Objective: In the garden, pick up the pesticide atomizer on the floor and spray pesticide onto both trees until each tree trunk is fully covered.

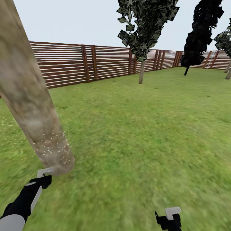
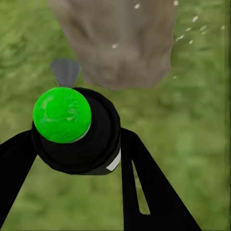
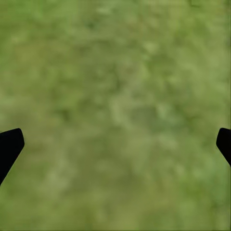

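The pesticide atomizer (image 2: pixel 72 130), black with a round green cap, sits between the black fingers (image 2: pixel 144 183) of my left gripper (image 2: pixel 79 166), which is shut on it. Its grey nozzle points at the base of the near tree trunk (image 2: pixel 120 43), a thick mottled grey-brown trunk (image 1: pixel 29 96) at the left of the head view. White spray specks dot its lower part and the grass beside it. My left gripper (image 1: pixel 43 181) hangs just below the trunk's foot. A second tree (image 1: pixel 141 72) stands far off by the fence. My right gripper (image 1: pixel 168 219) is open over bare grass (image 3: pixel 115 96).
A brown slatted wooden fence (image 1: pixel 73 64) runs along the back of the lawn. A narrow black cypress (image 1: pixel 199 35) stands at the far right, with more trunks (image 1: pixel 228 72) at the right edge. Open grass (image 1: pixel 144 134) stretches between me and the far tree.
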Tool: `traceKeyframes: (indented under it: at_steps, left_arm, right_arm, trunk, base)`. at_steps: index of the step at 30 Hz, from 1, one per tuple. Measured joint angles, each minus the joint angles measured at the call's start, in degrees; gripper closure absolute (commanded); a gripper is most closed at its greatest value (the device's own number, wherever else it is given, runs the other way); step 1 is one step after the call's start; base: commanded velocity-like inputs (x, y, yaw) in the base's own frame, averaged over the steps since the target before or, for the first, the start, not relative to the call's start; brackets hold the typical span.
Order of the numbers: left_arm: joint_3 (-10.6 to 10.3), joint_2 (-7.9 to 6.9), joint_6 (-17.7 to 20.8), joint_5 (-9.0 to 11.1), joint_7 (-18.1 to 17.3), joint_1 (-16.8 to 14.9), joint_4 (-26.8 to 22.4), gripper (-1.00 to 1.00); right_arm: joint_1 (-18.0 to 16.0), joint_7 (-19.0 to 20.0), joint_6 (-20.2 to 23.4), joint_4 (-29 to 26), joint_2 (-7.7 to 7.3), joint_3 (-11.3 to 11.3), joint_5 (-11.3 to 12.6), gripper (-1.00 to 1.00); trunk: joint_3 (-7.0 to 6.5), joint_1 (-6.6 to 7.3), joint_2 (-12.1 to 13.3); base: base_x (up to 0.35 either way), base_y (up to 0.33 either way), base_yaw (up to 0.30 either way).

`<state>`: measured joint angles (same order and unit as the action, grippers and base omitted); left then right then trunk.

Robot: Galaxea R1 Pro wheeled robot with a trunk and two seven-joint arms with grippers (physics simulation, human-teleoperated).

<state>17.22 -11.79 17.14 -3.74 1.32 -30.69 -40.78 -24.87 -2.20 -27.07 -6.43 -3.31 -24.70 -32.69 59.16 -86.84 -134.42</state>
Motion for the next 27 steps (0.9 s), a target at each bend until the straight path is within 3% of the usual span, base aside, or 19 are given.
traceKeyframes:
  at_steps: [3,5,8,14,23,24,25,27]
  left_arm:
    - [0.01,-0.13,-1.08,-0.2,-0.11,0.05,0.01,1.0]
    - [0.32,-1.34,-4.08,-0.36,-0.44,0.15,2.43,1.0]
    - [0.28,-3.04,-4.89,-0.3,-0.73,0.17,4.17,1.0]
    - [-0.1,-1.45,-5.1,-0.04,-0.7,0.17,4.4,1.0]
    - [-0.83,-1.7,-5.03,-0.22,-1.71,0.23,4.28,1.0]
    - [-2.08,-2.01,-5.05,-1.18,-4.09,0.26,4.36,1.0]
    - [-2.84,-2.11,-5.68,-3.4,-7.42,0.27,4.38,1.0]
    - [-3.23,-2.16,-7.31,-9.32,-13.46,0.2,4.34,1.0]
  right_arm:
    - [0.0,0.0,0.0,0.01,0.0,0.01,0.0,-1.0]
    - [0.0,0.0,0.0,0.01,0.0,0.01,0.0,-1.0]
    - [0.0,0.0,0.0,0.01,-0.01,0.01,0.0,-1.0]
    - [0.0,0.0,0.0,0.01,-0.03,0.01,0.0,-1.0]
    - [0.0,0.0,0.0,-0.02,0.0,0.01,0.0,-1.0]
    - [0.0,0.0,0.0,-0.05,0.04,0.01,0.03,-1.0]
    - [0.0,0.0,0.0,-0.12,0.07,-0.03,0.03,-1.0]
    - [0.0,0.08,0.0,-0.41,0.19,0.06,-0.16,-1.0]
  trunk:
    - [0.0,0.0,0.0]
    - [0.0,0.0,0.0]
    - [0.0,0.0,0.0]
    - [0.0,0.0,0.0]
    - [0.0,0.0,0.0]
    - [0.0,0.0,0.0]
    - [0.0,0.0,0.0]
    - [0.0,0.0,0.0]
  base:
    - [0.013,0.0,0.0]
    - [0.001,0.0,0.0]
    - [0.0,0.0,0.0]
    - [-0.073,-0.138,0.0]
    - [-0.297,-0.095,0.0]
    - [-0.337,-0.001,0.0]
    - [-0.337,0.0,0.0]
    - [-0.337,0.0,0.0]
